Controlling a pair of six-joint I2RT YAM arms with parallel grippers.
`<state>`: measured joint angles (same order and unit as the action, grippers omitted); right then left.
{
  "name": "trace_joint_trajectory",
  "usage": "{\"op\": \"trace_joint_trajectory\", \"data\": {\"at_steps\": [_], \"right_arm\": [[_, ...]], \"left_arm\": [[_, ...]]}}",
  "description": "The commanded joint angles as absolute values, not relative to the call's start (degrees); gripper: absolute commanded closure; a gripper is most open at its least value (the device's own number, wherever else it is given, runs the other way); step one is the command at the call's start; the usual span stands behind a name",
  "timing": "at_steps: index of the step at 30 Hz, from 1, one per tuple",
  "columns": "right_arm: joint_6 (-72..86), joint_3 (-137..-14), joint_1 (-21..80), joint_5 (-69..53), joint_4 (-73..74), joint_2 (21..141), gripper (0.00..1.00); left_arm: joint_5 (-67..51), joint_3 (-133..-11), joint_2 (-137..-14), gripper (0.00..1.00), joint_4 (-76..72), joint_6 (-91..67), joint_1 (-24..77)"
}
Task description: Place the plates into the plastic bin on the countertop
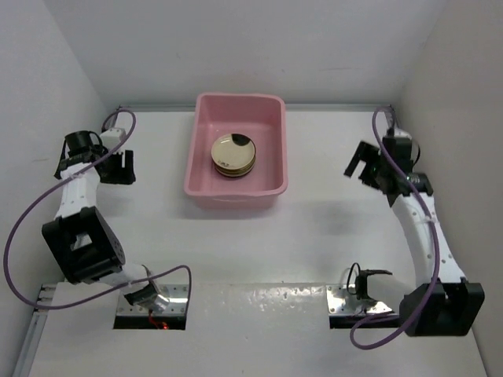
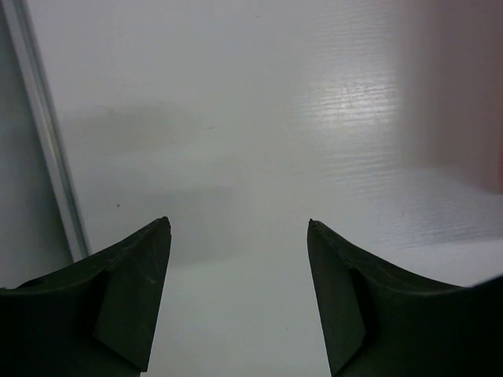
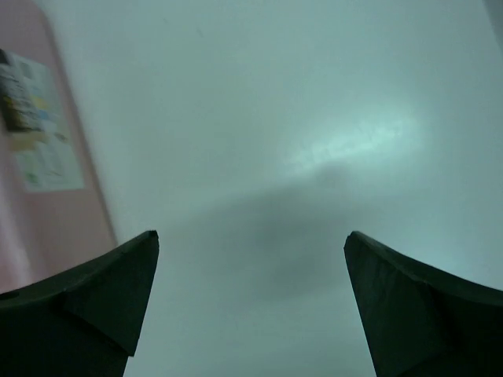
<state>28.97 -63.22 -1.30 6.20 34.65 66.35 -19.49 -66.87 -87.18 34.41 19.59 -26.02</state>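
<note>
Where the top view looks down, a stack of small round plates [image 1: 233, 155], topmost cream with a dark patch, sits inside the pink rectangular plastic bin [image 1: 232, 198] on the flat white countertop [image 1: 314, 228]. Left wrist view: left gripper [image 2: 239, 228], jaws apart, empty. Right wrist view: right gripper [image 3: 251, 236], jaws wide apart, empty, beside the bin's wall.

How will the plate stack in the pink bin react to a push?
Likely rigid: the stack of small round plates keeps crisp rims. Its glossy top suggests slippery; a push would probably shear the slightly offset stack. The pink rectangular plastic bin walls should stop it.
</note>
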Motion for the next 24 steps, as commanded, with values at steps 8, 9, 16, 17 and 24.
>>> {"op": "trace_joint_trajectory", "data": {"at_steps": [8,9,16,17,24], "right_arm": [[40.96,-35.86,-2.46,1.68,31.2,56.16,0.0],[40.96,-35.77,-2.2,0.28,31.38,56.77,0.0],[39.73,-36.74,-1.14,-2.63,33.92,58.71,0.0],[39.47,-37.0,-0.97,-3.42,34.27,58.62,0.0],[35.68,-37.18,-0.62,-7.47,32.97,57.13,0.0]], "left_arm": [[-12.14,-55.73,-72.17,0.28,38.06,26.89,-24.87],[-12.13,-54.33,-70.33,0.28,38.06,26.89,-24.87],[-11.07,-50.28,-64.96,0.28,38.58,27.42,-24.87],[-11.07,-49.49,-64.34,0.28,38.58,27.42,-24.87],[-11.07,-47.29,-61.09,0.28,38.58,27.42,-24.87]]}}
